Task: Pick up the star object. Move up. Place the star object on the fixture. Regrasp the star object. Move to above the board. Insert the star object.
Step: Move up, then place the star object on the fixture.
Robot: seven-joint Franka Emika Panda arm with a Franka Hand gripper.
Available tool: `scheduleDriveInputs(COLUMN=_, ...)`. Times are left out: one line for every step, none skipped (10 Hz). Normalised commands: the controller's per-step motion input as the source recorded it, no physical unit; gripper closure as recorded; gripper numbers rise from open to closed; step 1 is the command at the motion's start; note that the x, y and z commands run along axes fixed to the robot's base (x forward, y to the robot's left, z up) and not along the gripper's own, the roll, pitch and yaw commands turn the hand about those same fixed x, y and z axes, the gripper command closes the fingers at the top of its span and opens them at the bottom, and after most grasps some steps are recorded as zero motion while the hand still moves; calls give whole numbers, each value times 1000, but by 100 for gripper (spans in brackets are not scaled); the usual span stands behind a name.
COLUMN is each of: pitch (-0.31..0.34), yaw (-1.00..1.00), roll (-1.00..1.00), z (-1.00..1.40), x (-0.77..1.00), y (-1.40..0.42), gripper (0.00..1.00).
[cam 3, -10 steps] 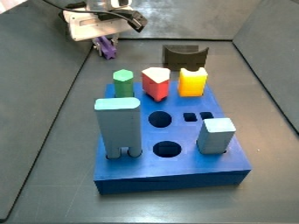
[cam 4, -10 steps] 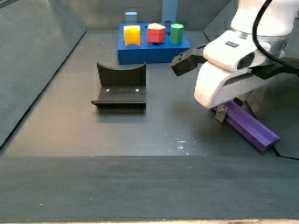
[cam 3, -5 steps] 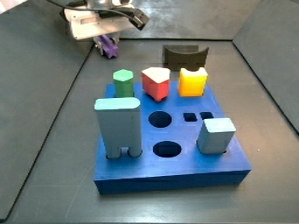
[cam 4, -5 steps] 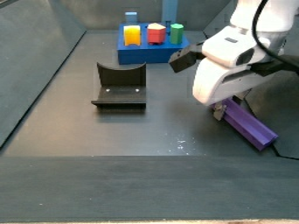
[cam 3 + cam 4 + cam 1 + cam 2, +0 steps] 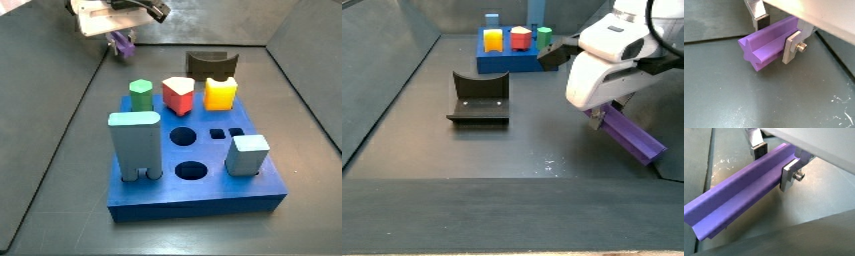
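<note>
Clearly ridged along its length with a star-shaped end face, the long purple star object (image 5: 767, 42) sits clamped between the closed silver fingers (image 5: 793, 47) of the gripper (image 5: 774, 162), tilted above the dark floor, well apart from the fixture (image 5: 478, 98).
</note>
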Motion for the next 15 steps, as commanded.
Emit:
scheduleDriveInputs(pitch=106, yaw=-22, roll=77, z=364, x=-20, y=9, gripper=100)
scheduleDriveInputs(pitch=112, yaw=-22, roll=86, z=315, x=-20, y=9, gripper=100)
scheduleDriveInputs(pitch=116, yaw=-22, roll=96, z=271, x=-21, y=10, gripper=100)
scheduleDriveInputs(pitch=125, yaw=-23, roll=105, z=223, x=-21, y=10, gripper=100)
scheduleDriveInputs(pitch=132, yaw=-23, roll=109, z=197, x=-23, y=9, gripper=100)
scheduleDriveInputs(pitch=133, yaw=-23, roll=114, z=177, x=-23, y=7, gripper=100)
scheduleDriveInputs(pitch=0, yaw=0, roll=0, z=1000, x=0, y=0, gripper=100)
scheduleDriveInputs(pitch=3, yaw=0, roll=0, z=1000, x=-1, y=0, gripper=100)
scheduleDriveInputs(pitch=21, yaw=-1, roll=0, z=1000, x=-8, y=0, gripper=100)
scheduleDriveInputs(pitch=38, yaw=-2, roll=1, z=1000, x=-12, y=2, gripper=100)
scheduleDriveInputs(pitch=64, yaw=-7, roll=5, z=1000, x=-15, y=5, gripper=100)
scheduleDriveInputs(pitch=77, yaw=-10, roll=7, z=1000, x=-15, y=5, gripper=100)
scheduleDriveInputs(pitch=97, yaw=-16, roll=15, z=1000, x=-17, y=9, gripper=100)
scheduleDriveInputs(pitch=100, yaw=-21, roll=27, z=1000, x=-19, y=11, gripper=100)
scheduleDriveInputs(pitch=101, yaw=-26, roll=41, z=1000, x=-21, y=12, gripper=100)
